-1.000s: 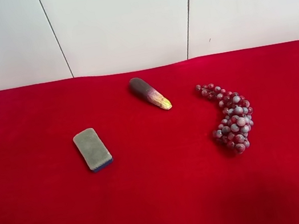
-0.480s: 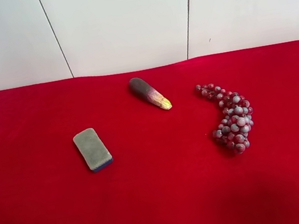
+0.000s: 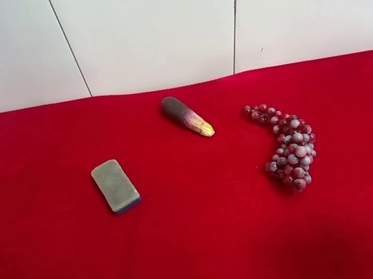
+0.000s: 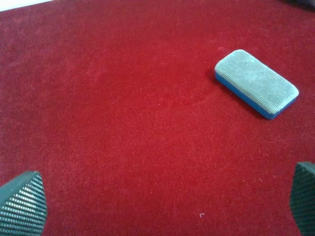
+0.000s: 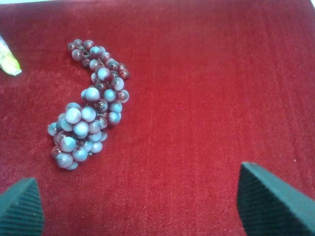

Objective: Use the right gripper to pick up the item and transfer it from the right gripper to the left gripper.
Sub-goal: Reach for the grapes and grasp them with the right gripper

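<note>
The item, a curved bunch of glossy red and pale pink grapes (image 3: 288, 145), lies on the red cloth at the exterior high view's right. In the right wrist view the grapes (image 5: 90, 110) lie well ahead of my right gripper (image 5: 142, 204), whose two dark fingertips (image 5: 268, 201) stand wide apart with only cloth between them. My left gripper (image 4: 162, 206) is open too, its fingertips (image 4: 22, 204) at the frame corners over bare cloth. Neither arm shows in the exterior high view.
A grey sponge with a blue base (image 3: 115, 186) lies left of centre, also seen as the sponge (image 4: 256, 82) in the left wrist view. A dark purple, yellow-tipped piece (image 3: 186, 116) lies near the back middle. A white panelled wall (image 3: 153, 30) stands behind the red table (image 3: 213, 250).
</note>
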Robot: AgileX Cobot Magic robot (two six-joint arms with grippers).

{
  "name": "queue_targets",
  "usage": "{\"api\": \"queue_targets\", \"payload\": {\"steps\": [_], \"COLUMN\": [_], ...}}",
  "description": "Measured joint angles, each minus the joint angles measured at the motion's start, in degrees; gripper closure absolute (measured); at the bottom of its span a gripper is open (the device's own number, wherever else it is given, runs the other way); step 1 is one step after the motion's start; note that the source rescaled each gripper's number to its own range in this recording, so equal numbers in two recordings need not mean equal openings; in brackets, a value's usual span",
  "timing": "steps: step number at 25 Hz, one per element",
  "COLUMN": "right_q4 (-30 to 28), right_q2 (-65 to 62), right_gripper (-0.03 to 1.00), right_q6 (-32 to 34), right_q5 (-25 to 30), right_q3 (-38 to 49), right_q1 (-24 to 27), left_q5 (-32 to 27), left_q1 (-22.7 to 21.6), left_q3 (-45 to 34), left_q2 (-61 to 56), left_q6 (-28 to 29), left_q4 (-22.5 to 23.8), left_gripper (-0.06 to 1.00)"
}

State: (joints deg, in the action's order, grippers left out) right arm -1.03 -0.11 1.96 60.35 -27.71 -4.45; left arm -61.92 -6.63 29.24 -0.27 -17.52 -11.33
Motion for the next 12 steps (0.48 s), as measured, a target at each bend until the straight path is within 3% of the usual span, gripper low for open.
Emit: {"api": "queue_targets", "payload": {"steps": [12], "right_q4": [1.92], "right_q2": [0.0], "right_gripper": [0.24], "right_q6": [-0.17], "right_q5": [-0.34], "right_q3": [0.0], "right_q1": [0.0], "left_q5": [0.0], "left_q1": [0.0], "left_q3": [0.0], "left_q2": [0.0], "left_q6": [0.0], "left_q4": [0.0], "left_gripper": [-0.06]}}
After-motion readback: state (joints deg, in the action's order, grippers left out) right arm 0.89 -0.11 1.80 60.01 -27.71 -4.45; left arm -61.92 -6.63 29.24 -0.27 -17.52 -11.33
